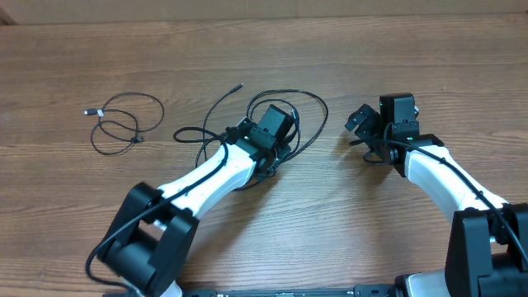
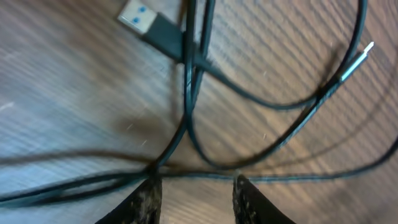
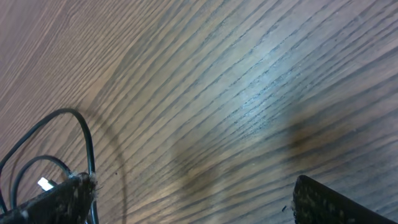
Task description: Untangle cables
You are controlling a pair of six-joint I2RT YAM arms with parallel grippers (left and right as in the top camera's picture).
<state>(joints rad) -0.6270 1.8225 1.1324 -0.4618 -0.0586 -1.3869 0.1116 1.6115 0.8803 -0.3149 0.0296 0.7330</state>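
A tangle of thin black cables [image 1: 239, 85] lies at the table's middle, its loops crossing over each other. My left gripper [image 1: 272, 139] hangs right over this tangle. In the left wrist view that gripper [image 2: 196, 180] has its jaws apart with bare wood between them, and a strand [image 2: 280, 177] runs across just beyond the fingertips. A USB plug [image 2: 146, 22] and a silver-tipped plug [image 2: 357, 59] lie further out. A separate looped cable [image 1: 136, 139] with a silver plug [image 1: 89, 112] rests at the far left. My right gripper [image 1: 361, 136] stands wide open to the right of the tangle, holding nothing.
Brown wooden table [image 1: 371, 49] all round. In the right wrist view the gripper [image 3: 193, 186] is above bare wood, with one cable loop [image 3: 84, 134] beside its left finger. The white arms reach in from the front edge.
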